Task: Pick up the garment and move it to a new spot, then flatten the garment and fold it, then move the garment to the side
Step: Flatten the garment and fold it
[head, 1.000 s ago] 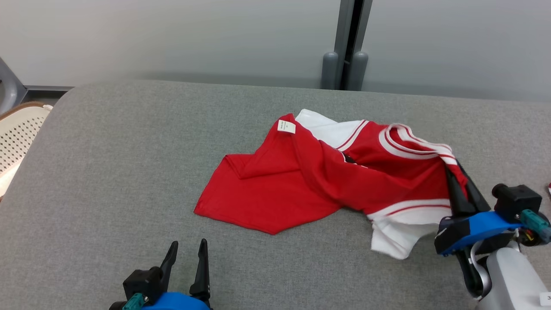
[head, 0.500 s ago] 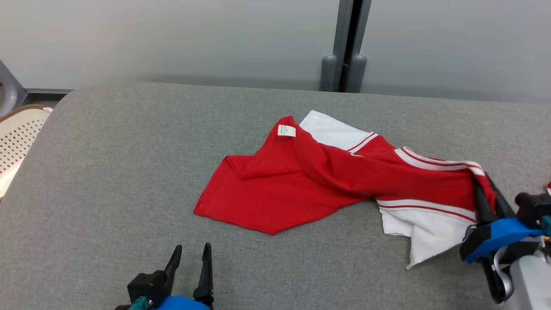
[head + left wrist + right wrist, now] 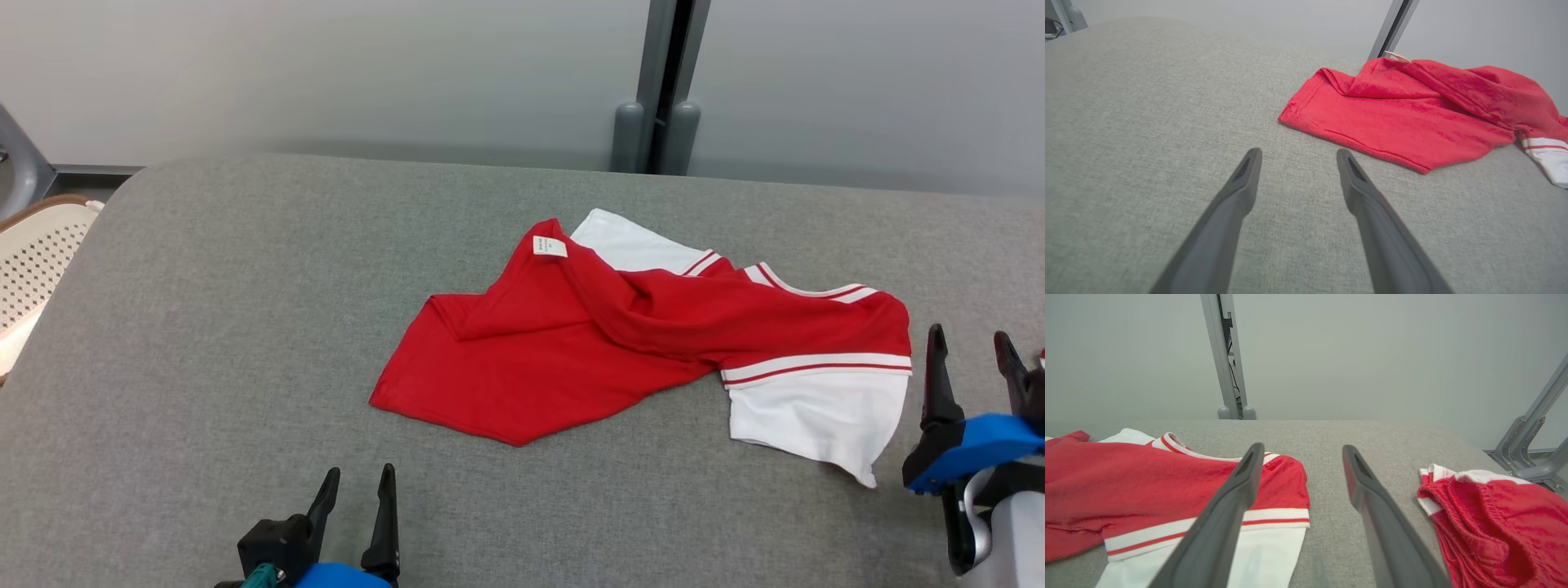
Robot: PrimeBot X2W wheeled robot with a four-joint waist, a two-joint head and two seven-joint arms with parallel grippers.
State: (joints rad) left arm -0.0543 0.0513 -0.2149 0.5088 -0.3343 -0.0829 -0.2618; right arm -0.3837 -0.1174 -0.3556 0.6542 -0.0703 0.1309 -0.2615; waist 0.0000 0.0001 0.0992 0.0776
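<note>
Red-and-white garment (image 3: 653, 343) down on the grey desk (image 3: 245, 327), around the middle and reaching toward the right side, touched by neither pincer. Seems already moved to its spot and part-way through flattening: right sleeve spread flat, middle still ridged, red left part doubled over with the label (image 3: 549, 246) showing. Leaves the rest of the smoothing, the fold and the shift aside all to do. Right pincer (image 3: 968, 333) just beside the sleeve edge, jaws wide, holding nothing; left pincer (image 3: 359, 472) near the front edge, well apart from the cloth, likewise wide and empty. Differs from a second ago: then clamped on the striped edge and dragging it rightward, now let go, with that raised end dropped flat and the white panel laid out; left pincer much as before. Off to the right, second red garment (image 3: 1494, 522) heaped and untouched
</note>
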